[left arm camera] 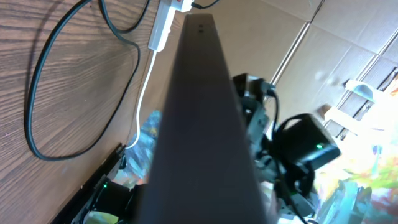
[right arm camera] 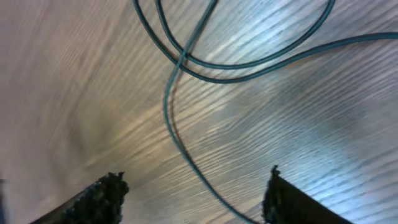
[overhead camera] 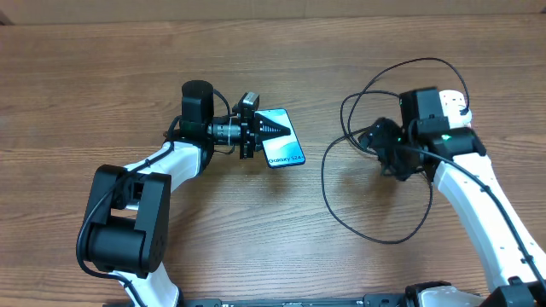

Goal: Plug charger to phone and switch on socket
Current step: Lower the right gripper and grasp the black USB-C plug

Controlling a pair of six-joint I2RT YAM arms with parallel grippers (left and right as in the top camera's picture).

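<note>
We see our left gripper (overhead camera: 260,130) pinching the slim phone with the light blue screen (overhead camera: 288,149) near the middle of the brown wooden table (overhead camera: 85,68), while our right gripper (right arm camera: 194,180) is spread wide over the thin black looping charger cable (right arm camera: 180,59).

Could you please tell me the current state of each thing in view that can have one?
phone: screen lit, clamped in the left gripper, no cable seen at it.
charger: lying in loose loops on the table, ungripped.
socket: mostly out of sight; switch position cannot be told.
left gripper: shut on the phone.
right gripper: open, above the charger.
</note>
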